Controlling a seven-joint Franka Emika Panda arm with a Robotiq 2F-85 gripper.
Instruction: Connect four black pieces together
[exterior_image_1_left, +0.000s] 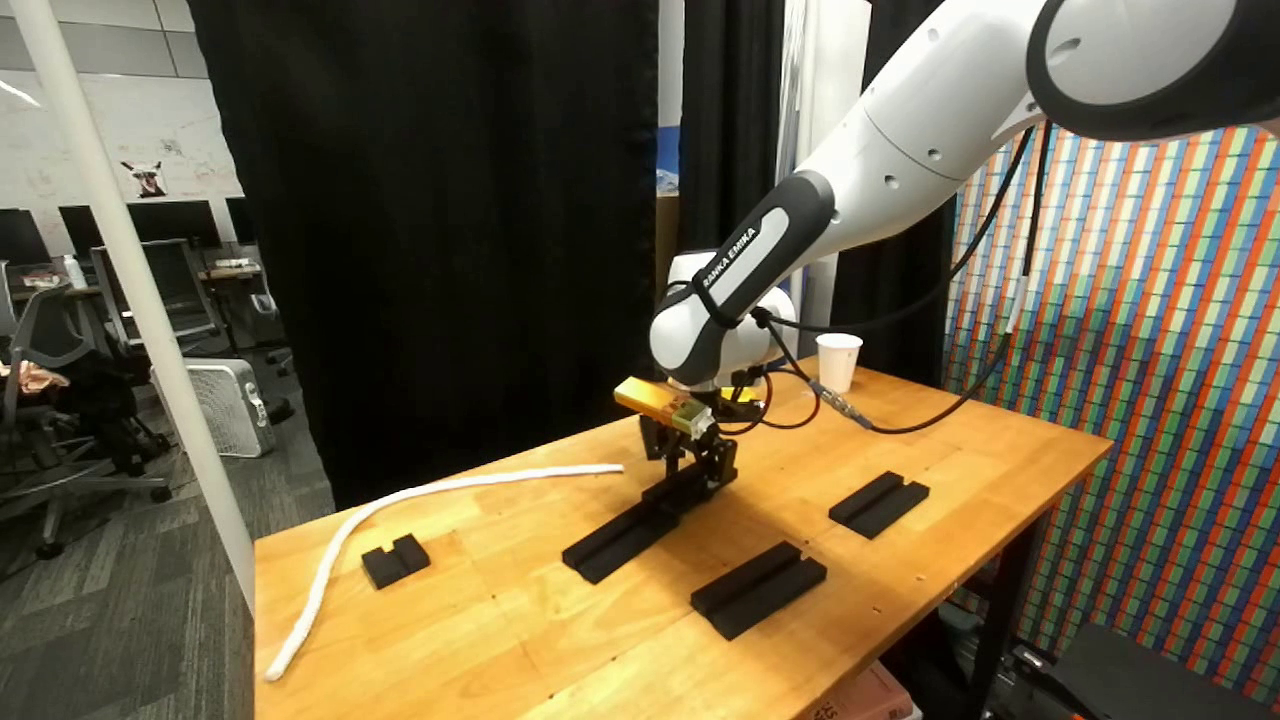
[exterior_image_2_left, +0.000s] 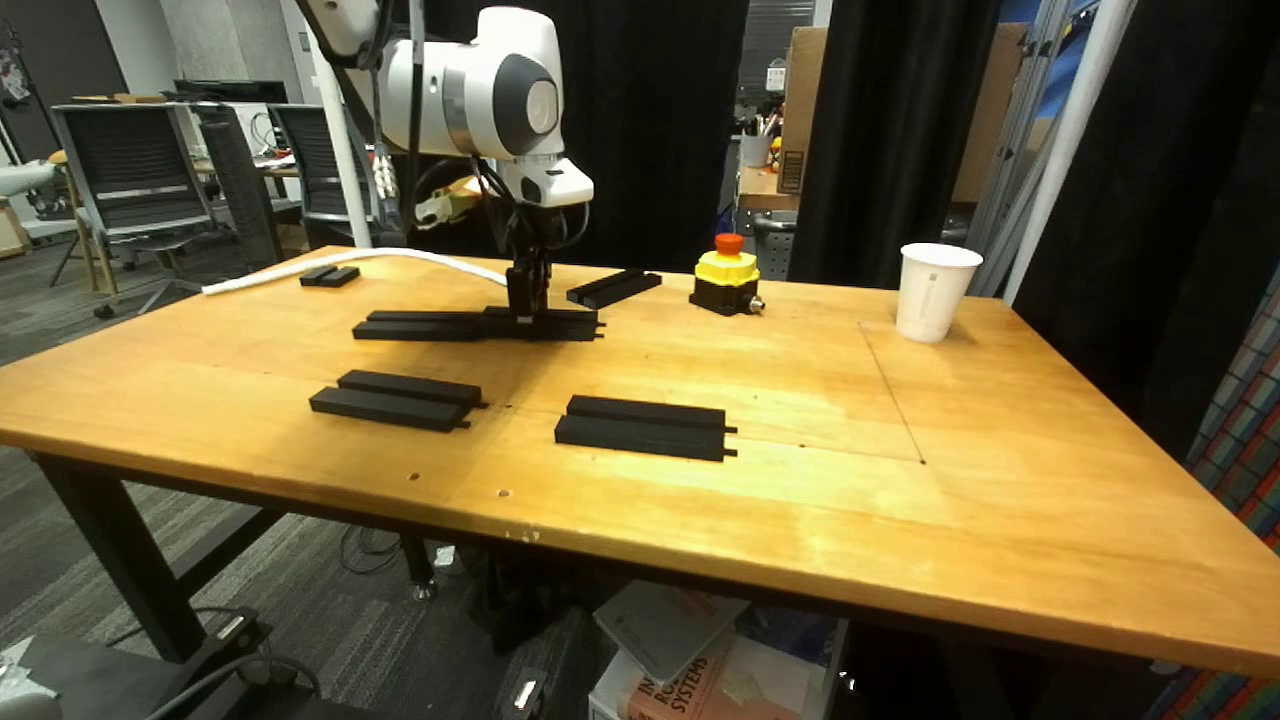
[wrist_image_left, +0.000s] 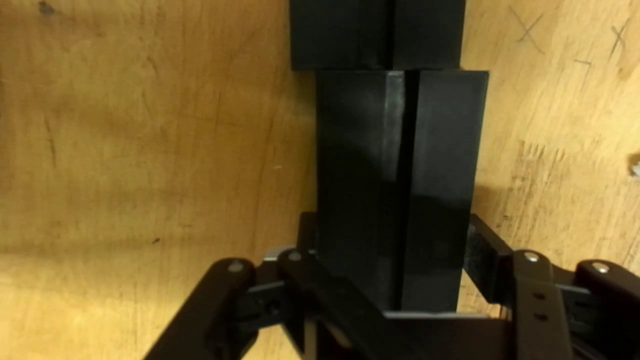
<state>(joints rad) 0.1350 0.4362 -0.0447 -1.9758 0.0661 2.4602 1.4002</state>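
Black grooved bar (wrist_image_left: 357, 150) is clamped in the Robotiq gripper (wrist_image_left: 392, 240), end-on to a second bar (wrist_image_left: 332, 32), kinda offset sideways; four more bars (exterior_image_2_left: 640, 437) lie apart from it.

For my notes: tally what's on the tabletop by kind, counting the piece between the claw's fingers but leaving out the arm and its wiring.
Black grooved pieces, of mixed lengths: 6
White cable: 1
White cup: 1
Red-topped yellow button box: 1
Total: 9
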